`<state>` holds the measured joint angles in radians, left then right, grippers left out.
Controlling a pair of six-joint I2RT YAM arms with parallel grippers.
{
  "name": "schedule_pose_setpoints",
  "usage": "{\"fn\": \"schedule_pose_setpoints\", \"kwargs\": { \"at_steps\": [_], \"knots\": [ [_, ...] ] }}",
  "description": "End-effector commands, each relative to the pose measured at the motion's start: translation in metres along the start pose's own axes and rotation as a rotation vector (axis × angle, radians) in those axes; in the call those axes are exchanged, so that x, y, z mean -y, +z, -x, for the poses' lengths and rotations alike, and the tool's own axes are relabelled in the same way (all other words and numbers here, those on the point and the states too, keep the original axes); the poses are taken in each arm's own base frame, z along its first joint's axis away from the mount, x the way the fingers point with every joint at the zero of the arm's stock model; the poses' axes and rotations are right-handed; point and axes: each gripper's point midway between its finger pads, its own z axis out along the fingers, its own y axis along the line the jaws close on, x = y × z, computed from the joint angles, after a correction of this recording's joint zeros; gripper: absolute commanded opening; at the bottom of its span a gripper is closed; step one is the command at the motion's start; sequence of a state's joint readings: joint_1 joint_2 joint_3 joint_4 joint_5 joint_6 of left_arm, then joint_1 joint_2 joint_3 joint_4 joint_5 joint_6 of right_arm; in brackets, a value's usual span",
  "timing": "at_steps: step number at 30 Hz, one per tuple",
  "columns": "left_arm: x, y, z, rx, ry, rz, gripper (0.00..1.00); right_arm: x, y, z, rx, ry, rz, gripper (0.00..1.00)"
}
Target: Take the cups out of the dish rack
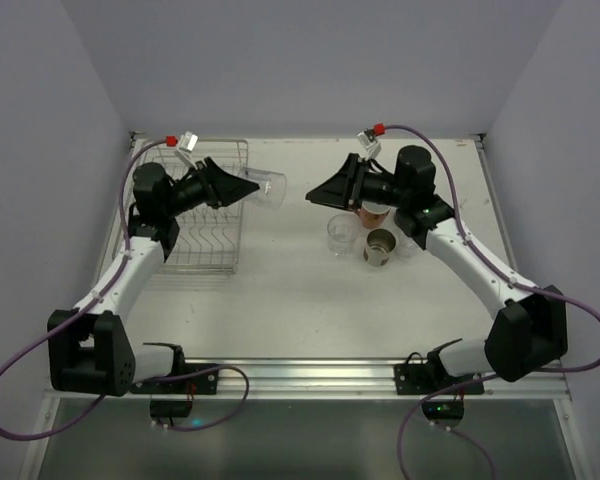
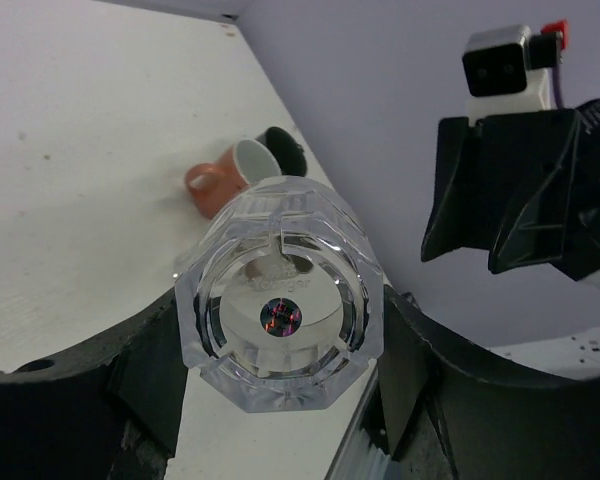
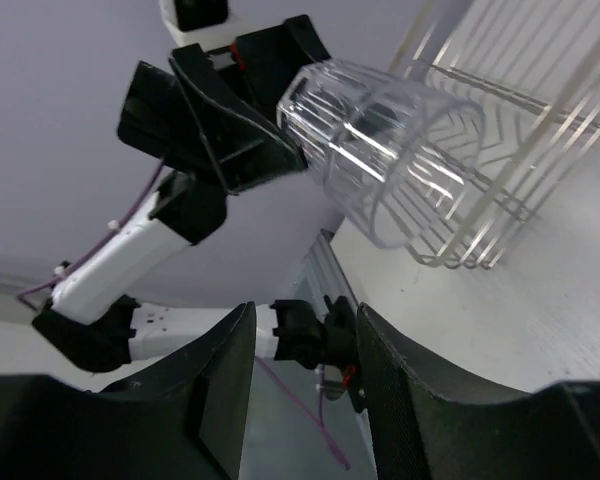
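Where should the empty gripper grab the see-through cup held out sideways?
Probably its free rim end, coming from the right: the clear cup lies sideways, the left gripper clamps its base, and its mouth faces the open right gripper.

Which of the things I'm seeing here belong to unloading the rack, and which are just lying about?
Part of the job: dish rack; clear glass held in the jaws of the left gripper; already out: second clear glass, tan cup, pink mug, dark green mug.
Just there: metal rail at the near edge; purple cables.
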<state>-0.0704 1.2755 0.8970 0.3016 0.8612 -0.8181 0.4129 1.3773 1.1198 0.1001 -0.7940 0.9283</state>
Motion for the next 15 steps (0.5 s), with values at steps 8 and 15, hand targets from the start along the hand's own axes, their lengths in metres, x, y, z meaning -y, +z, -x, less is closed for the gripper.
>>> {"fn": "schedule_pose_setpoints", "kwargs": {
  "at_steps": [8, 15],
  "knots": [
    [0.099, 0.013, -0.013, 0.008, 0.107, -0.336, 0.00, -0.044, 0.000, -0.005, -0.045, -0.038, 0.303, 0.48],
    [0.099, 0.015, -0.016, 0.001, 0.093, -0.344, 0.00, -0.046, -0.001, -0.006, -0.047, -0.053, 0.335, 0.47]
  ]
}}
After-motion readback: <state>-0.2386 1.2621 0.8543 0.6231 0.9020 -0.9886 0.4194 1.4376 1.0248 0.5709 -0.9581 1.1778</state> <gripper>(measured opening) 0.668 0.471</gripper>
